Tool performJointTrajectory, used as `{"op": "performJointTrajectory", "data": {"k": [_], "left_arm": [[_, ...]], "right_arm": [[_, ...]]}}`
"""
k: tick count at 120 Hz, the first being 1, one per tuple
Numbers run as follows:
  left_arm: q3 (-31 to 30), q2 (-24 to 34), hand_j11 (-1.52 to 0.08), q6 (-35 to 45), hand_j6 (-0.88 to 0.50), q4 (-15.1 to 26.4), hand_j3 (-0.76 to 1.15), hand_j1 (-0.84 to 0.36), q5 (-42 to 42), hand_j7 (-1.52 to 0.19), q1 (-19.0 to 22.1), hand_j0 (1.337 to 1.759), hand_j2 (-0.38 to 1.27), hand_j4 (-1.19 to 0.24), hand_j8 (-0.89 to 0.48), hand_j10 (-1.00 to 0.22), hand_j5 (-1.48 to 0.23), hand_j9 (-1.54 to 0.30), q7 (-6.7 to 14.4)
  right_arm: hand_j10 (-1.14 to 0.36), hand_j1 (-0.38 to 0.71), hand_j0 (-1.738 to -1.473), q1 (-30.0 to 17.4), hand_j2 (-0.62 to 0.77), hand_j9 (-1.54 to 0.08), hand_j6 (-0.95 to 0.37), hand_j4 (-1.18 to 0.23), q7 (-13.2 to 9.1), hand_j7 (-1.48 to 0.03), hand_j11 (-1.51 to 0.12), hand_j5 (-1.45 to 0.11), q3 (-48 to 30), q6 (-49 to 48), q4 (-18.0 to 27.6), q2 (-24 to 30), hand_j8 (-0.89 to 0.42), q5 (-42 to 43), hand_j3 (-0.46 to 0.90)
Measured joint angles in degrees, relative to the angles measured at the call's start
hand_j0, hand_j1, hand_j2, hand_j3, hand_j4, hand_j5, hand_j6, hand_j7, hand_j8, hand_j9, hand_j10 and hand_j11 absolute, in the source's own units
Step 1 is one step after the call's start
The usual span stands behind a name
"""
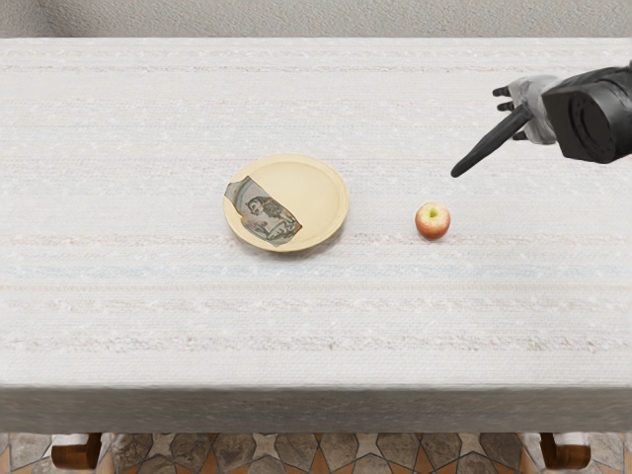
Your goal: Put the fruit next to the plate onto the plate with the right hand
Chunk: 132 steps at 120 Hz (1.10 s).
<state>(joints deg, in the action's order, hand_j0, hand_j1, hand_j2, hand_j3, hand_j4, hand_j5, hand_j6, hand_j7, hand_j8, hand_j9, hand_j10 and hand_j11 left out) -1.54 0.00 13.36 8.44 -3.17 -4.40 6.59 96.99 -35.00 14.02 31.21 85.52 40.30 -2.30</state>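
light: bright, even | shadows: soft, faint beneath plate (318, 190) | focus: sharp throughout

You're looking down on a broad table (316, 326) that's filling nearly the whole view, running from edge to edge. Its top is showing pale off-white, with faint horizontal bands of pink and blue-grey running across it. The front side is dropping away in a greyer shade. Under it, a tiled floor (296, 452) is peeking through in brown and grey patterned pieces, with a wooden left leg (75, 451) and right leg (565, 450) standing on it. Beyond the far edge a plain grey strip (296, 15) is showing, wall or floor unclear. Light is falling soft and even.
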Motion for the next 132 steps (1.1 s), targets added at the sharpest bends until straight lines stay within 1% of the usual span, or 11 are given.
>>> {"op": "performJointTrajectory", "data": {"k": [10,25,31,38,48,63,75,90,114,132], "left_arm": [[0.0,0.0,-0.01,0.0,-0.01,0.0,0.0,0.34,0.0,-0.01,0.0,1.658,0.0,-0.01,-0.01,-0.01,-0.01,-0.01,0.0],[0.0,0.0,-0.01,0.0,-0.01,0.0,0.0,0.34,0.0,-0.01,0.0,1.658,0.0,-0.01,-0.01,-0.01,-0.01,-0.01,0.0],[0.0,0.0,-0.01,0.0,-0.01,0.0,0.0,0.34,0.0,-0.01,0.0,1.658,0.0,-0.01,-0.01,-0.01,-0.01,-0.01,0.0],[0.0,0.0,-0.01,0.0,-0.01,0.0,0.0,0.34,0.0,-0.01,0.0,1.658,0.0,-0.01,-0.01,-0.01,-0.01,-0.01,0.0],[0.0,0.0,-0.01,0.0,-0.01,0.0,0.0,0.34,0.0,-0.01,0.0,1.658,0.0,-0.01,-0.01,-0.01,-0.01,-0.01,0.0],[0.0,0.0,-0.01,0.0,-0.01,0.0,0.0,0.34,0.0,-0.01,0.0,1.658,0.0,-0.01,-0.01,-0.01,-0.01,-0.01,0.0],[0.0,0.0,-0.01,0.0,-0.01,0.0,0.0,0.34,0.0,-0.01,0.0,1.658,0.0,-0.01,-0.01,-0.01,-0.01,-0.01,0.0],[0.0,0.0,-0.01,0.0,-0.01,0.0,0.0,0.34,0.0,-0.01,0.0,1.658,0.0,-0.01,-0.01,-0.01,-0.01,-0.01,0.0],[0.0,0.0,-0.01,0.0,-0.01,0.0,0.0,0.34,0.0,-0.01,0.0,1.658,0.0,-0.01,-0.01,-0.01,-0.01,-0.01,0.0],[0.0,0.0,-0.01,0.0,-0.01,0.0,0.0,0.34,0.0,-0.01,0.0,1.658,0.0,-0.01,-0.01,-0.01,-0.01,-0.01,0.0]], "right_arm": [[0.0,-0.35,-1.658,0.0,0.0,0.0,0.0,0.0,0.0,0.0,0.0,0.0,0.0,0.8,-0.1,-1.2,0.0,0.4,0.0],[0.0,-0.35,-1.658,-0.1,0.0,0.0,0.0,0.0,0.0,0.0,0.0,0.0,1.4,1.3,-0.5,-4.1,0.0,3.2,0.0],[0.0,-0.35,-1.658,0.0,0.0,0.0,0.0,0.0,0.0,0.0,0.0,0.0,2.6,1.9,-0.8,-6.3,0.0,6.5,0.0],[0.0,-0.35,-1.658,-0.6,0.0,0.0,0.0,0.0,0.0,0.0,0.0,0.0,4.6,2.7,-1.3,-9.0,0.0,12.3,0.0],[0.0,-0.35,-1.658,-2.2,0.0,0.0,0.0,0.0,0.0,0.0,0.0,0.0,6.3,3.3,-1.8,-11.0,0.0,19.8,0.0],[0.0,-0.35,-1.658,-5.0,0.0,0.0,0.0,0.0,0.0,0.0,0.0,0.0,7.5,3.6,-2.2,-14.8,0.0,24.9,0.0],[0.0,-0.35,-1.658,-7.7,0.0,0.0,0.0,0.0,0.0,0.0,0.0,0.0,7.9,3.7,-3.2,-18.3,0.0,26.3,0.0],[0.0,-0.35,-1.658,-9.6,0.0,0.0,0.0,0.0,0.0,0.0,0.0,0.0,9.4,3.8,-4.2,-19.8,0.0,26.8,0.0],[0.0,-0.35,-1.658,-12.7,0.0,0.0,0.0,0.0,0.0,0.0,0.0,0.0,8.4,3.8,-5.2,-17.8,0.0,23.6,0.0],[-0.06,-0.27,-1.658,-14.7,-0.01,-0.08,-0.06,-0.06,0.0,-0.08,-0.08,-0.08,5.5,3.8,-5.6,-17.1,-0.06,22.3,0.0]]}}
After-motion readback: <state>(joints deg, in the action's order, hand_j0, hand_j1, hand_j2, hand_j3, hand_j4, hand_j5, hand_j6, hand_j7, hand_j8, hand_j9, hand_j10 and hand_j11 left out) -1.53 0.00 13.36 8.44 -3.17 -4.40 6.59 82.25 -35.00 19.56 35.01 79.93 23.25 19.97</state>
